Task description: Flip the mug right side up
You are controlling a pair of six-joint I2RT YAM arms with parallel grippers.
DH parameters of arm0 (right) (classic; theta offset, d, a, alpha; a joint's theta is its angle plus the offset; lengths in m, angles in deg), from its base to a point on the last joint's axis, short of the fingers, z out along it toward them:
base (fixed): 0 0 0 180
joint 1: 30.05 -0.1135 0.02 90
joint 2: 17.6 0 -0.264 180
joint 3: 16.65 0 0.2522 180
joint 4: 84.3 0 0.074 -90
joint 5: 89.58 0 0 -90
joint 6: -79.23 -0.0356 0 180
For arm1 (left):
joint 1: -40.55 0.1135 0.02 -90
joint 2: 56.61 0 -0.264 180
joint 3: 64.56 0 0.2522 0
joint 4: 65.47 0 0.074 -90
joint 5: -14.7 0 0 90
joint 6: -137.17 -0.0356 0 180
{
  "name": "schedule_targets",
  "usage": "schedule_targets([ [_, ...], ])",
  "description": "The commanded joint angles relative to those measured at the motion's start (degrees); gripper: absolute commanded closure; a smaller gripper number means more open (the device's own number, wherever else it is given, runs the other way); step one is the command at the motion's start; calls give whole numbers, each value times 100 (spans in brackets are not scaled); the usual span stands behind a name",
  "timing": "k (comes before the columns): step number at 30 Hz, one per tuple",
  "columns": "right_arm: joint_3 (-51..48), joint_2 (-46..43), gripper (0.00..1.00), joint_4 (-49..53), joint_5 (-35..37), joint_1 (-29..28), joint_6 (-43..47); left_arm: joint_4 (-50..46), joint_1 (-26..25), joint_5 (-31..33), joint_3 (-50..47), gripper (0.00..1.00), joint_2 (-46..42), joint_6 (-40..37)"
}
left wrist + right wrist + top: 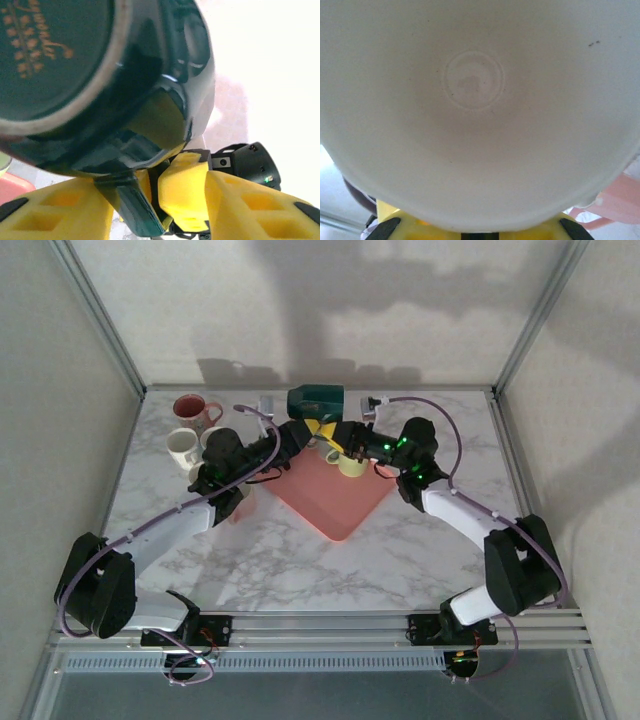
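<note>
- Right gripper (pixel 345 458) clamps dark green mug (pixel 475 85) by its handle, mouth facing the wrist.
- Left gripper (pixel 318 430) straddles handle (pixel 131 205) of the same dark green glazed mug (pixel 315 400); grip unclear.

The dark mug (pixel 150 90) is running off the left wrist view's top and left, its gold lettering (pixel 35 45) blurring; its pale inside (pixel 475 125) is running past the right wrist view's edges, hiding most of the right gripper (pixel 480 234).

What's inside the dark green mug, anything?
Empty. The right wrist view looks straight into the mug: bare bottom, no contents.
</note>
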Motion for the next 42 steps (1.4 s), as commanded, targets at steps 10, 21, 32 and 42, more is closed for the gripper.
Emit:
schedule_targets([
  [10,315,-997,100,1172,70,700,1179,-878,13,61,256,30,-281,-1423],
  [21,840,-1644,100,4125,430,1650,3221,-2226,17,414,1077,7,433,-2942],
  [32,1856,-1091,100,7197,2654,1969,4994,-3775,12,562,2147,0,1175,-4018],
  [42,2630,-291,100,8433,4759,1992,5704,-4291,48,757,2181,3,1241,-4431],
])
